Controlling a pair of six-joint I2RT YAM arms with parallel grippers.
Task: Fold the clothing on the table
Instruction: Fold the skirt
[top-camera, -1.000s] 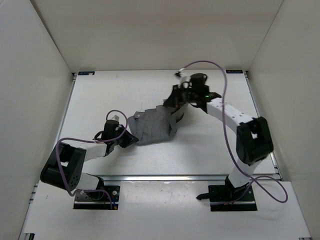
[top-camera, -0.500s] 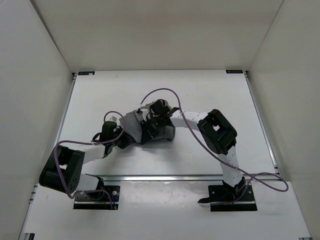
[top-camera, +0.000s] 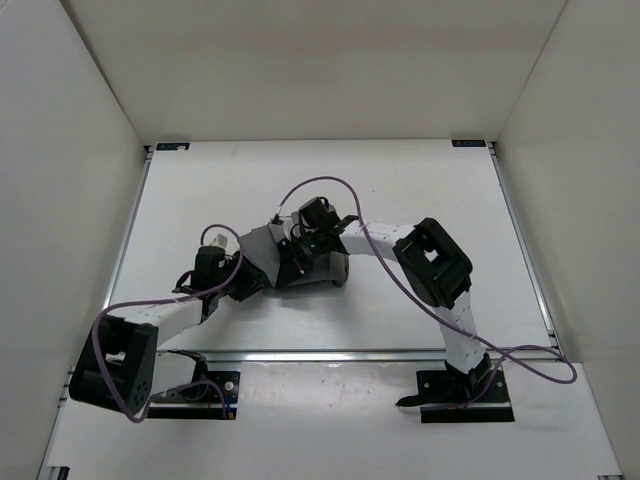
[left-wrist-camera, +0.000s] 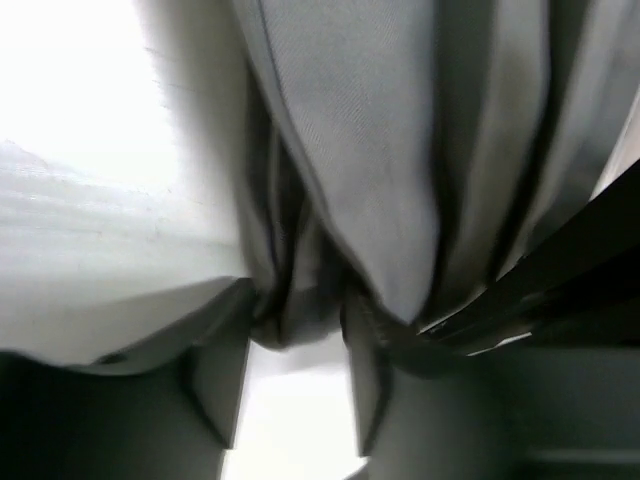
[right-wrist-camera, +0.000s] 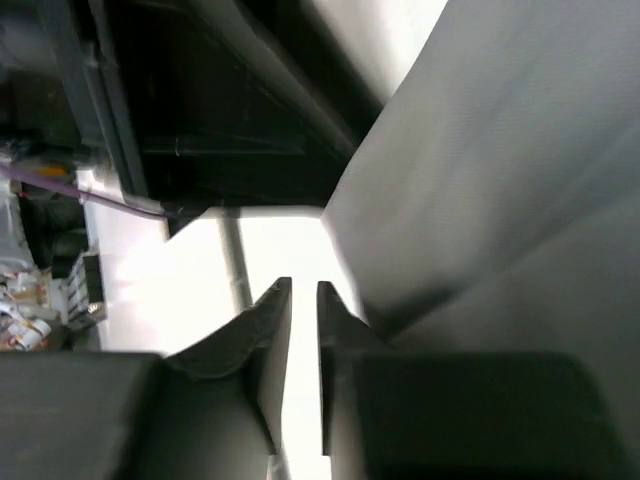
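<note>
The grey clothing (top-camera: 260, 244) lies bunched in the middle of the white table (top-camera: 420, 190), partly hidden under both wrists. My left gripper (top-camera: 250, 281) sits at its near-left edge. In the left wrist view the left gripper (left-wrist-camera: 295, 335) is open, and a hanging fold of the clothing (left-wrist-camera: 380, 150) reaches its fingertips (left-wrist-camera: 362, 330), with white table showing between them. My right gripper (top-camera: 297, 262) is down on top of the bundle. In the right wrist view the right gripper (right-wrist-camera: 301, 292) shows a narrow empty gap, and the clothing (right-wrist-camera: 500, 180) lies just to its right.
A metal rail (top-camera: 350, 353) runs along the near table edge in front of both arm bases. White enclosure walls (top-camera: 70, 140) stand on the left, right and back. The right arm's purple cable (top-camera: 330, 183) loops above the clothing.
The right arm swung from the far side down and left, carrying the cloth over onto the bundle. Both grippers, shut earlier, have now parted their jaws, and the left wrist shifted slightly left.
</note>
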